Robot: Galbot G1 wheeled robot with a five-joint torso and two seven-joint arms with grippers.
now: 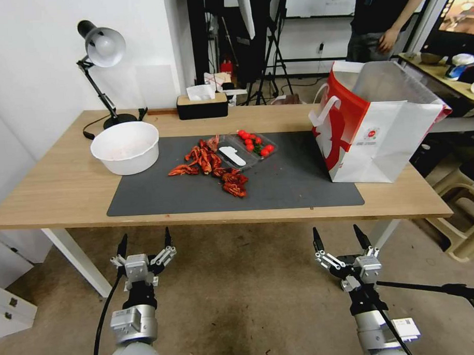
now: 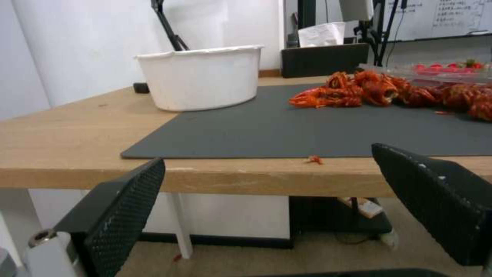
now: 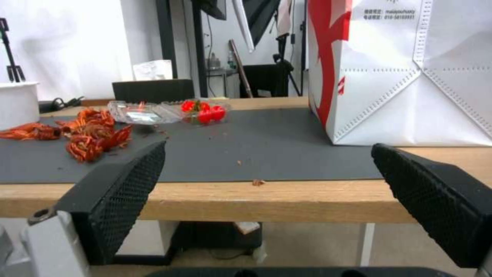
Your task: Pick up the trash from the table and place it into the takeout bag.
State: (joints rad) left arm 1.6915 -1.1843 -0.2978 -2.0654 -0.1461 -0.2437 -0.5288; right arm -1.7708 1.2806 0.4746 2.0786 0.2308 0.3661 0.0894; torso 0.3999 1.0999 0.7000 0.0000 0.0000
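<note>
The trash is a heap of red crayfish shells [image 1: 210, 165] [image 2: 359, 92] [image 3: 92, 134] in the middle of the dark grey mat [image 1: 279, 186], beside a clear plastic tub [image 1: 244, 149] [image 3: 169, 111] holding small red tomatoes. The takeout bag [image 1: 375, 126] [image 3: 410, 73] stands open and upright at the right end of the table [image 1: 51, 189]. My left gripper [image 1: 144, 243] [image 2: 266, 192] and right gripper [image 1: 340, 236] [image 3: 266, 181] are open and empty just in front of the table's front edge, pointing at it.
A white bowl [image 1: 125, 146] [image 2: 202, 77] sits at the mat's left end. A desk lamp [image 1: 101, 63] and a black tissue box [image 1: 202, 103] stand along the far edge. Small red crumbs lie near the mat's front. A person stands far behind the bag.
</note>
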